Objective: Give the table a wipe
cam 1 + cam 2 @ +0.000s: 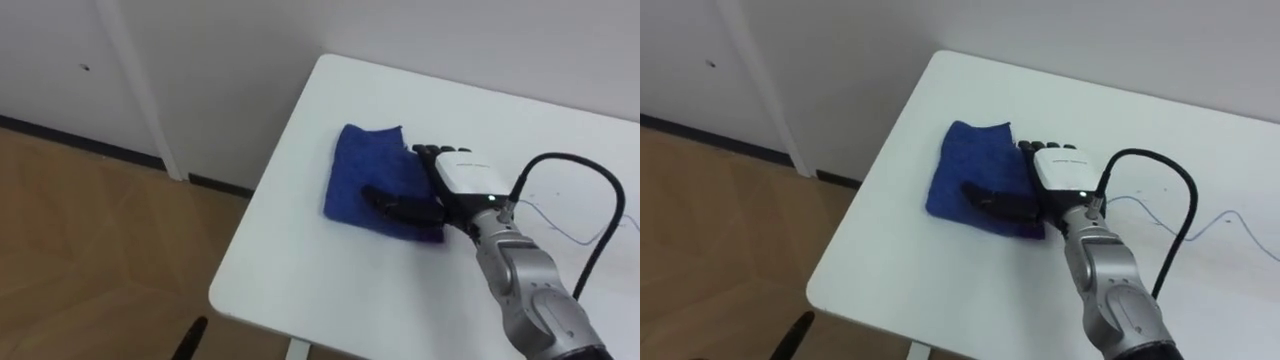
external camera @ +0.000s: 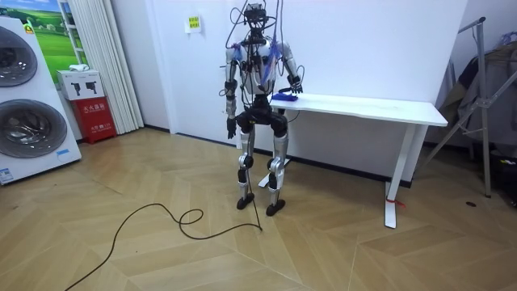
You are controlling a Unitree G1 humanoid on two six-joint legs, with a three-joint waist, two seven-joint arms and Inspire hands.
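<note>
— Cloth position?
— It is laid near the left edge of the smooth white surface: deep blue, soft, roughly square, slightly rumpled.
— And the right hand?
— It is pressed onto the cloth's right part, fingers stretched flat, nothing clasped.

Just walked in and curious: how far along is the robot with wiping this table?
Done: hard to say; the white rectangular table shows no wiped patch. In hand: the right hand lies flat on the crumpled dark blue cloth near one corner. Left: likely most of the top, including a thin bluish squiggle beyond the arm. The left hand hangs idle.
</note>
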